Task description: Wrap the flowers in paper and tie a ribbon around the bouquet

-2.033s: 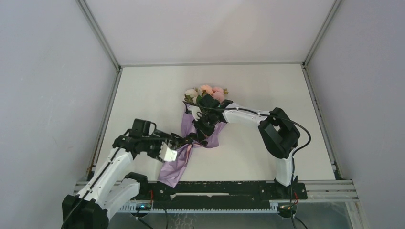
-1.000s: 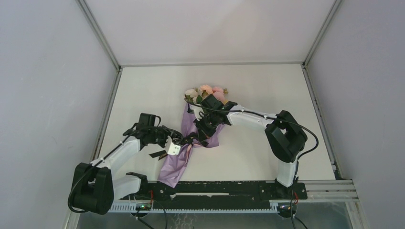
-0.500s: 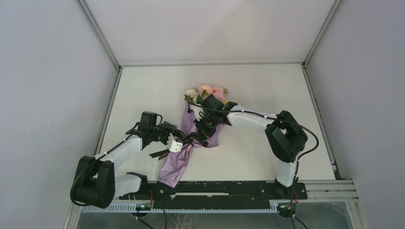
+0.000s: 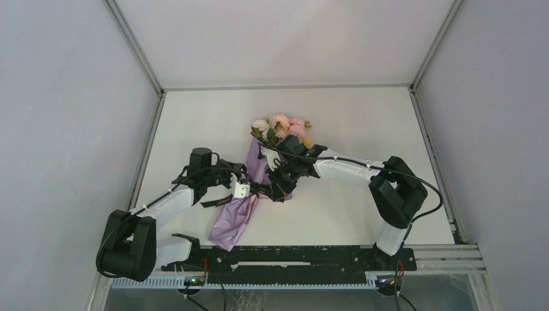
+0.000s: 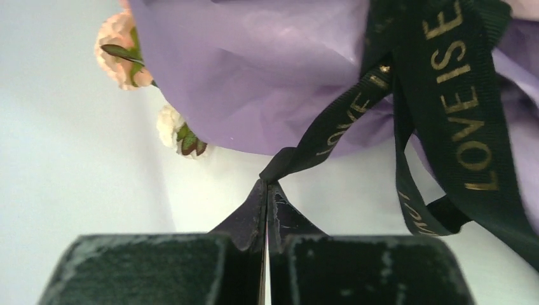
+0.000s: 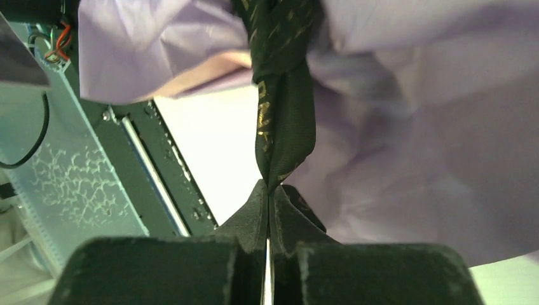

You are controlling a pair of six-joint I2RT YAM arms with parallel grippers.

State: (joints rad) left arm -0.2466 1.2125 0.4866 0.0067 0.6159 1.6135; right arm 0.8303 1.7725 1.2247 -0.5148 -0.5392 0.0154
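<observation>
The bouquet [image 4: 254, 166] lay near the middle of the bench [image 4: 362, 116], with its flowers [image 4: 280, 127] toward the far edge and the loose tail of its lilac paper [image 4: 234, 219] toward the near edge. The left gripper [image 5: 267, 188] was clenched on one strand of the black ribbon [image 5: 454, 95] just beside the paper. The right gripper [image 6: 268, 189] was clenched on another strand, which ran taut up to the cinched wrap.

The bouquet [image 4: 256, 165] lies slanted — pink, white blooms [image 4: 281, 126] farthest, lilac paper [image 4: 234, 219] cinched midway by gold-lettered black ribbon [image 5: 467, 95].
</observation>
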